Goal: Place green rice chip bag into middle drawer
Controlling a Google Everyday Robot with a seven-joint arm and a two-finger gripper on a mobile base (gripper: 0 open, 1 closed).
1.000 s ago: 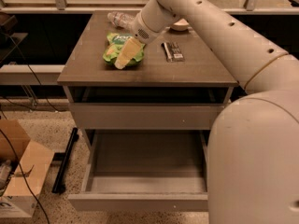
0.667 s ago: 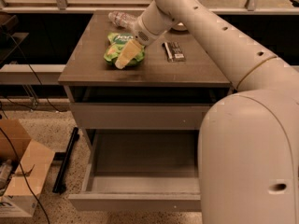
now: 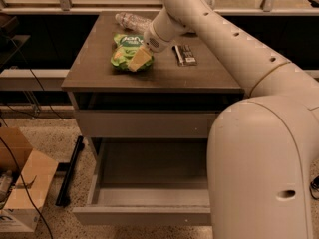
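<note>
The green rice chip bag (image 3: 124, 51) lies flat on the brown cabinet top (image 3: 199, 76), left of centre. My gripper (image 3: 140, 60) reaches down from the white arm (image 3: 219, 34) and rests on the bag's right front corner. The middle drawer (image 3: 144, 215) is pulled out wide below, a deep grey tray with nothing in it. My arm's big near segment (image 3: 259, 168) hides the drawer's right end. A closed grey drawer front (image 3: 144, 123) sits above the open one.
A clear plastic bottle (image 3: 132, 20) lies at the back of the top, behind the bag. A small dark bar wrapper (image 3: 184, 55) lies to the right of the gripper. An open cardboard box (image 3: 20, 188) and a black bar (image 3: 70, 171) are on the floor at left.
The gripper has stayed on the bag, sinking slightly onto it. The arm's near segment has swung left and covers more of the drawer's right side.
</note>
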